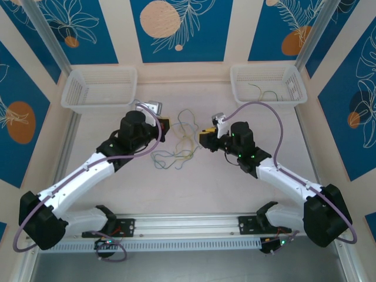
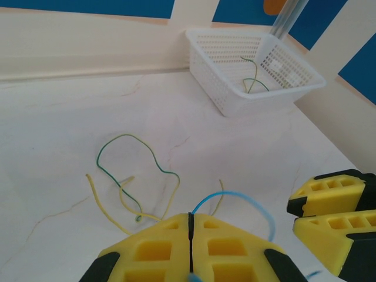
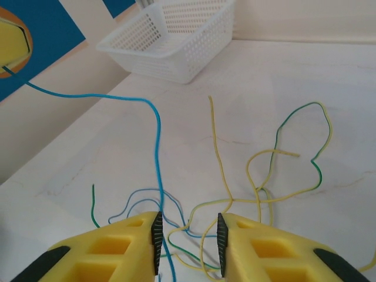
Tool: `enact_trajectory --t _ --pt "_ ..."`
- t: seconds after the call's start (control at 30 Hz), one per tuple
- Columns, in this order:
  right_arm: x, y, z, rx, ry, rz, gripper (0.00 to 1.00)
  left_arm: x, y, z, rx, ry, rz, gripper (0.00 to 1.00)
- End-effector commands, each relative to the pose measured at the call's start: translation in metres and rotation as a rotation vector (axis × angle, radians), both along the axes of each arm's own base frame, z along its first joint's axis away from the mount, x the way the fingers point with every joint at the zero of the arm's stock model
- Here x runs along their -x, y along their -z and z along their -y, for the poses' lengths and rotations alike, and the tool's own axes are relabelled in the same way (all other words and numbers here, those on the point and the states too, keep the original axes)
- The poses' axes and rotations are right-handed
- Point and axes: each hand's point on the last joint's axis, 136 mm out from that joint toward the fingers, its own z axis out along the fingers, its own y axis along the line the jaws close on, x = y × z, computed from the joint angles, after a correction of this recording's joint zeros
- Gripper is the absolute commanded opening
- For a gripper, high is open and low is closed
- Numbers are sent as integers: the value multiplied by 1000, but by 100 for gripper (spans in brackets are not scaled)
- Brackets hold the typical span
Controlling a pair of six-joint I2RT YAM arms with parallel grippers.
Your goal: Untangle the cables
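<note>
A loose tangle of thin cables, blue, green and pale yellow, lies on the table between the two arms. My left gripper is shut on a blue cable, which arcs out of its closed tips. The same blue cable runs slack from the left gripper down past the inner face of my right gripper's left finger. My right gripper is open well above the tangle, with blue, green and yellow strands beneath the gap. In the top view the left gripper and right gripper face each other across the tangle.
A white mesh basket stands at the back left. Another basket at the back right holds a green and a yellow wire. Thick purple cables loop along both arms. An aluminium rail runs along the near edge.
</note>
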Motion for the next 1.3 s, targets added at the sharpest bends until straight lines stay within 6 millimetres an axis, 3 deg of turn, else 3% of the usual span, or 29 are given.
enact_trajectory --t 0.0,0.3,0.47,0.6,0.77,0.93,1.0,1.1,1.27 --pt "-1 -9 -4 -29 -2 6 36 -18 -13 -19 -9 -59 20 0" --pt "-2 -3 0 -10 22 -8 40 -86 -71 -83 -5 -157 81 0" --pt "6 -6 -3 -33 2 -11 60 -141 -77 -134 -22 -274 73 0" --pt "12 -8 -2 -22 -2 -12 62 -197 -76 -183 -62 -394 60 0" --pt "21 -11 3 -5 2 -15 62 -268 -51 -234 -63 -483 -37 0" --pt "32 -15 15 12 22 1 62 -315 -19 -288 -51 -597 -112 0" --pt "37 -18 21 16 37 13 62 -325 0 -313 -73 -666 -147 0" --pt "42 -21 28 22 54 30 62 -333 34 -333 -18 -682 -212 0" --pt "44 -25 35 28 74 50 62 -328 67 -348 -60 -726 -274 0"
